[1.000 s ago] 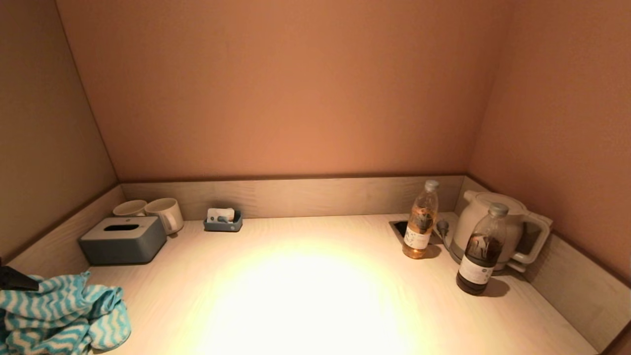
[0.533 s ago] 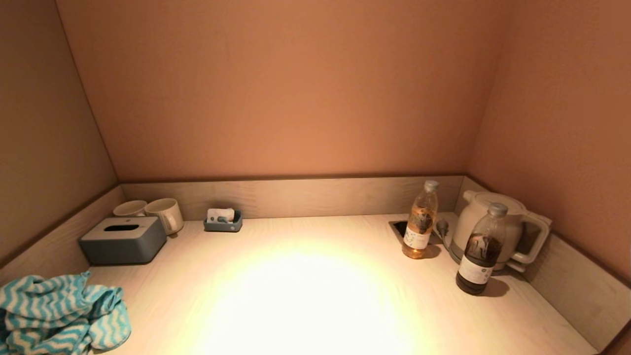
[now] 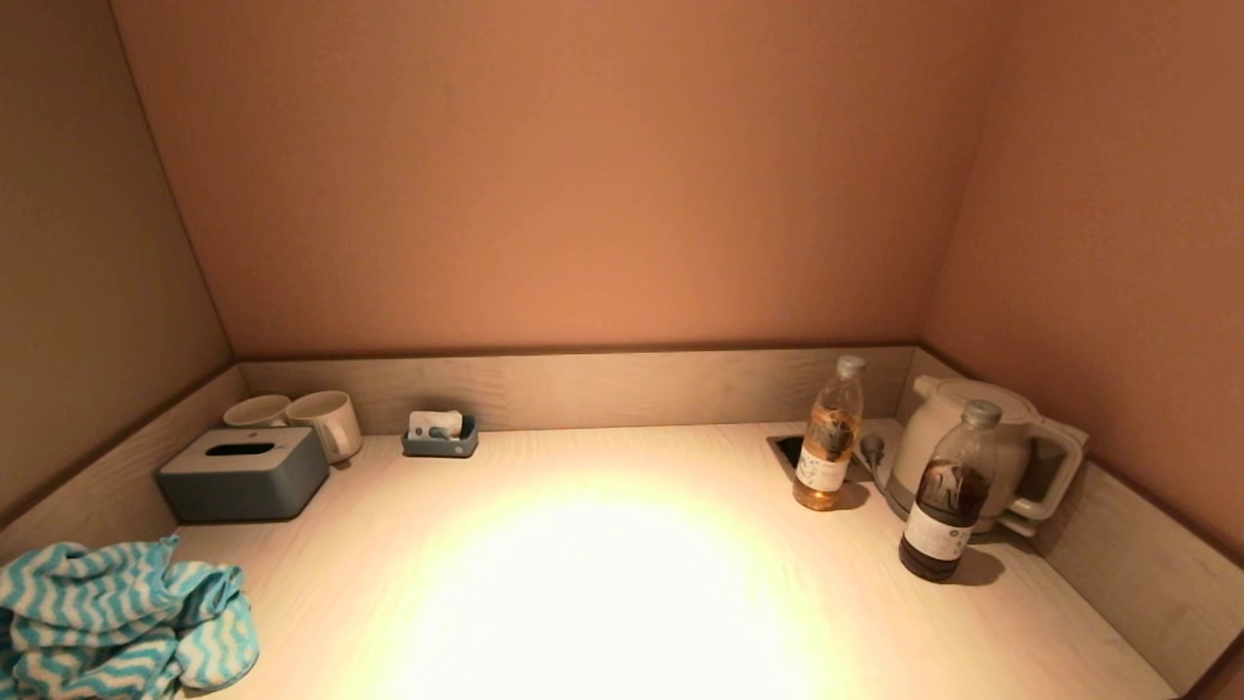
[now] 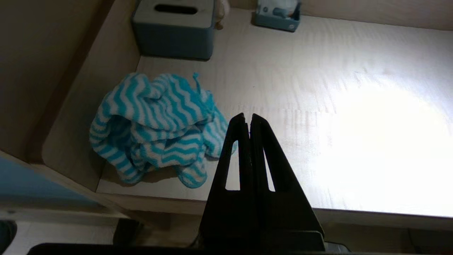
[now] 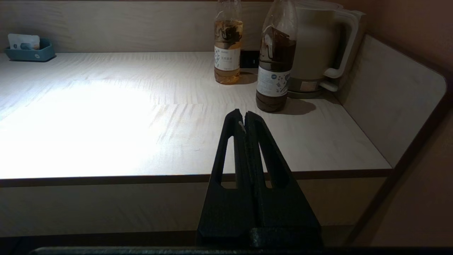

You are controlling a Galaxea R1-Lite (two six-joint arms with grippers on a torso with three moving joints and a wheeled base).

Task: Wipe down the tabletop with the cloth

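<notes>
A teal and white zigzag cloth (image 3: 117, 622) lies crumpled at the front left corner of the pale wooden tabletop (image 3: 603, 583); it also shows in the left wrist view (image 4: 155, 127). My left gripper (image 4: 248, 118) is shut and empty, hanging at the table's front edge just to the right of the cloth. My right gripper (image 5: 243, 115) is shut and empty, held before the front edge at the right side, short of the dark bottle (image 5: 276, 60). Neither gripper shows in the head view.
A grey tissue box (image 3: 243, 473), two mugs (image 3: 311, 420) and a small blue tray (image 3: 440, 437) stand at the back left. An amber bottle (image 3: 828, 435), the dark bottle (image 3: 950, 493) and a white kettle (image 3: 982, 447) stand at the back right. Low wooden walls (image 3: 583, 389) rim the table.
A dark tip of the left gripper showed above the cloth at the head view's left edge one second ago; it has since drawn back out of that view. The cloth has not moved.
</notes>
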